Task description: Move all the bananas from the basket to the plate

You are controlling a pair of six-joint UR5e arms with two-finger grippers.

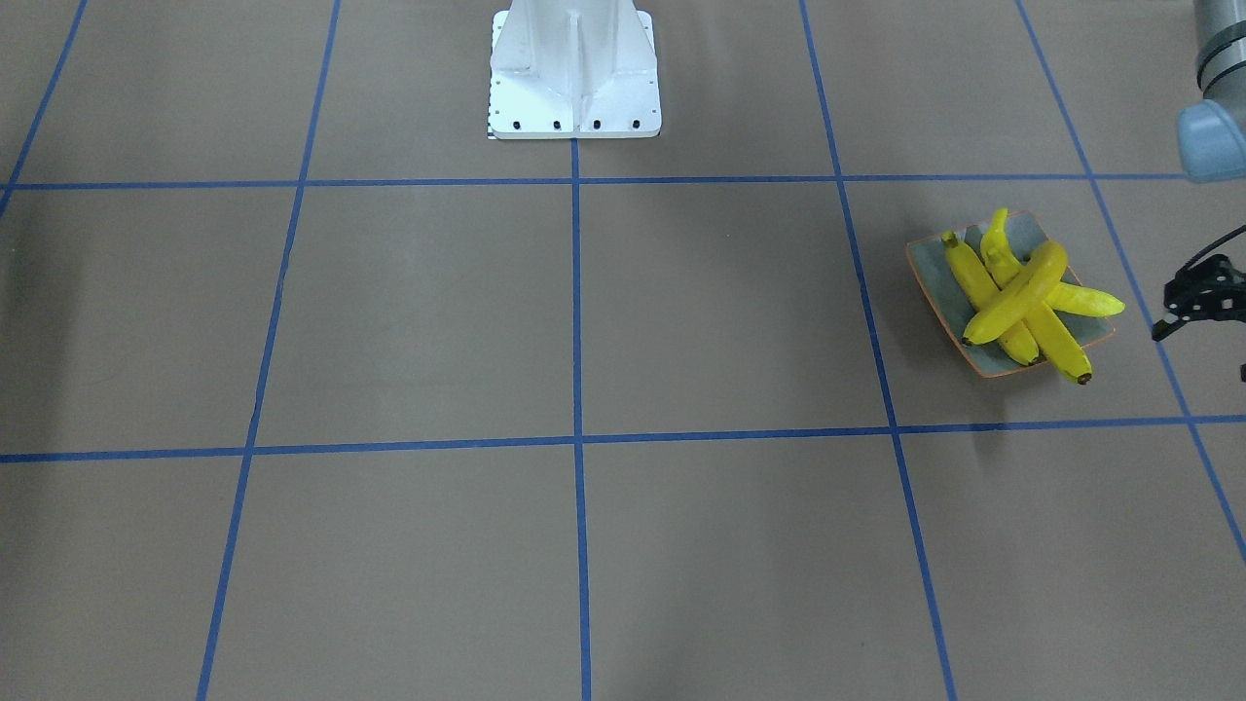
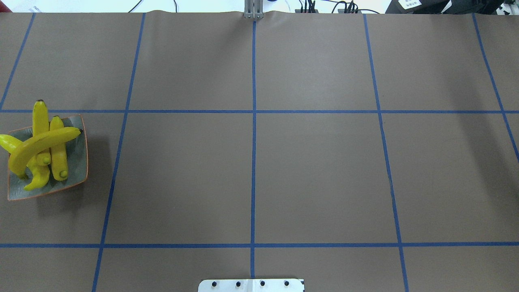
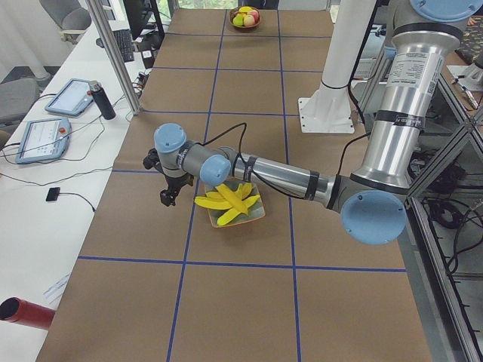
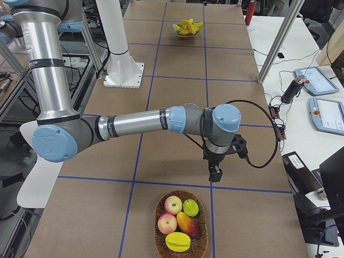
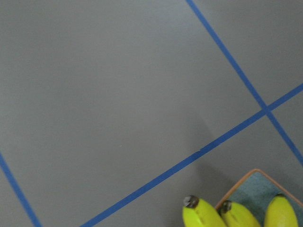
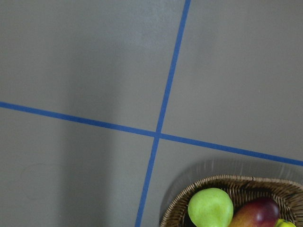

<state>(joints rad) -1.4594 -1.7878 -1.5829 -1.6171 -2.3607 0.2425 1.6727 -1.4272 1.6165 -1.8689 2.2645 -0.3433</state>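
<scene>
Looks done: finds four bananas (image 1: 1022,297) crossed on plate (image 1: 954,304), none in basket (image 4: 159,228). Jaws are open on left gripper (image 1: 1173,316), at plate's three o'clock in front view; cannot tell jaw state of right gripper (image 4: 215,173).

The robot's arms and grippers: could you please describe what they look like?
The left arm and the right arm are both round silver tubes linked by bulky joints with pale blue caps and black rings. The left gripper and the right gripper are small and black. A thin black cable loops loosely off the right wrist, and a similar one arcs over the left forearm.
</scene>
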